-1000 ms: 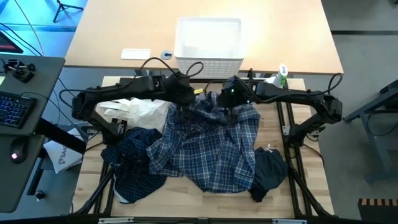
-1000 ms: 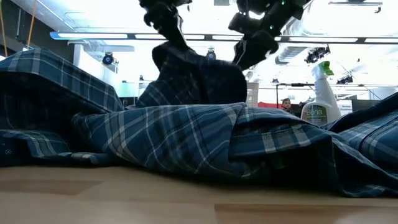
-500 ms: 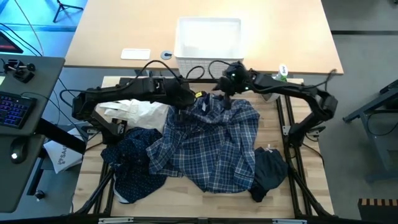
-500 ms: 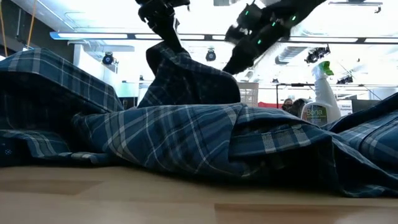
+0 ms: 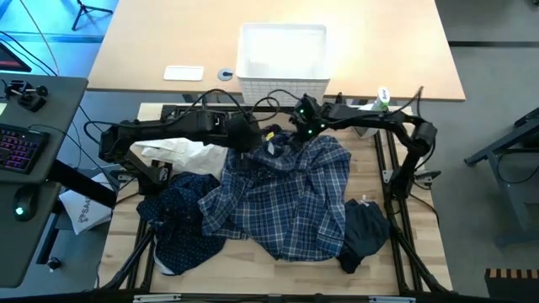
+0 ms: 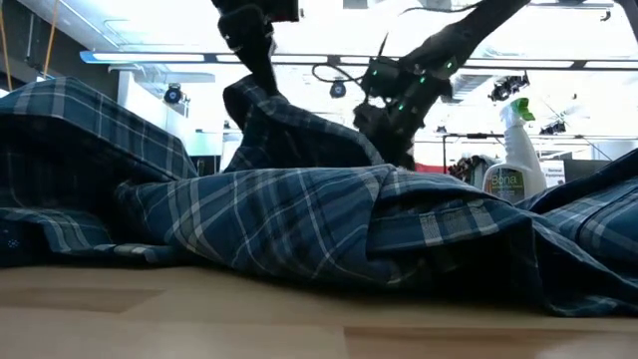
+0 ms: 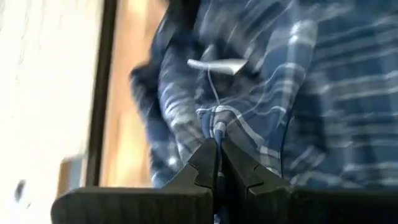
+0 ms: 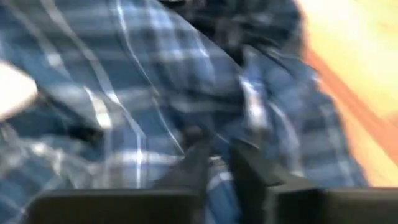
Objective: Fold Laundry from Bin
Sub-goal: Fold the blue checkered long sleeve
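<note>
Three garments lie on the bench (image 5: 421, 252): at the near right a plain dark navy piece (image 5: 364, 236), at the near left a dotted navy shirt (image 5: 181, 215), centrally the plaid shirt (image 5: 286, 198), soft, light, likely to sag. Farther back, the left end effector (image 7: 216, 152) is clamped on the plaid's far edge. The right end effector (image 8: 214, 162) sits in the same edge, fingers nearly together, closing on the cloth between them. A seam or collar gives the best purchase. Beyond stands the bin (image 5: 282, 63).
</note>
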